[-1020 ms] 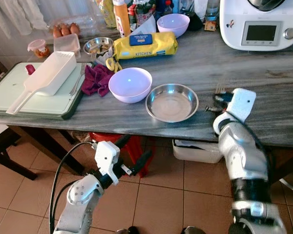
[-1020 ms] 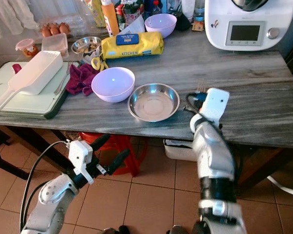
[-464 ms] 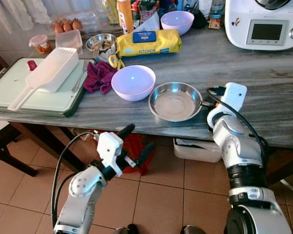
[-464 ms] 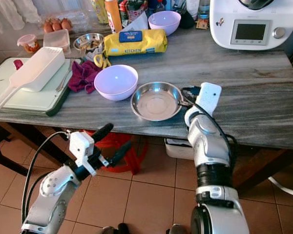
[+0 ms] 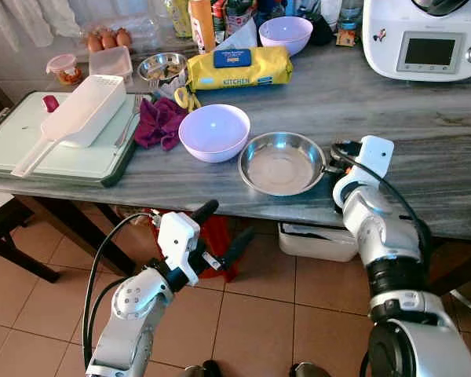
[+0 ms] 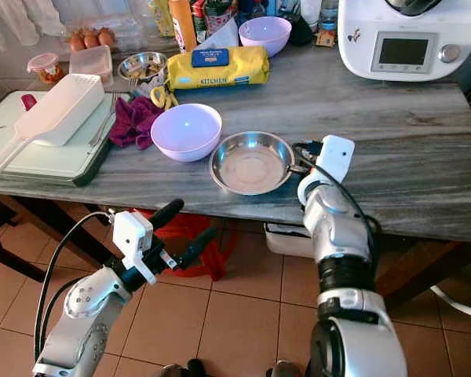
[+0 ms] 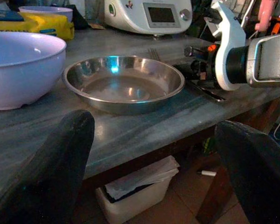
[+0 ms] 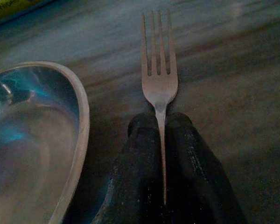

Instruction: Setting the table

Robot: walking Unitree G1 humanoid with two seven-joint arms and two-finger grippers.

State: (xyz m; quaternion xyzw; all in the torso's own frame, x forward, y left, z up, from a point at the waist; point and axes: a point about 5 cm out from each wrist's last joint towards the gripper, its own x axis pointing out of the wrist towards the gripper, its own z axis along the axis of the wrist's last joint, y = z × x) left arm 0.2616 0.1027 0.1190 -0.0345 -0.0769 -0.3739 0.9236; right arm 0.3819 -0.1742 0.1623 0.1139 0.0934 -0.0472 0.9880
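Steel fork — clamped in right end effector (tines outward), beside bowl.

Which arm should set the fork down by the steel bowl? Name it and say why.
Right. The right gripper already pinches the fork beside the steel bowl; the left gripper hangs open below the table edge.

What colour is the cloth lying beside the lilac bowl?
The cloth is dark magenta-purple, clearest in the left eye view.

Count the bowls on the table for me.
4: a lilac bowl beside the steel bowl near the front edge, another lilac bowl and a small steel bowl at the back. Clutter may hide more.
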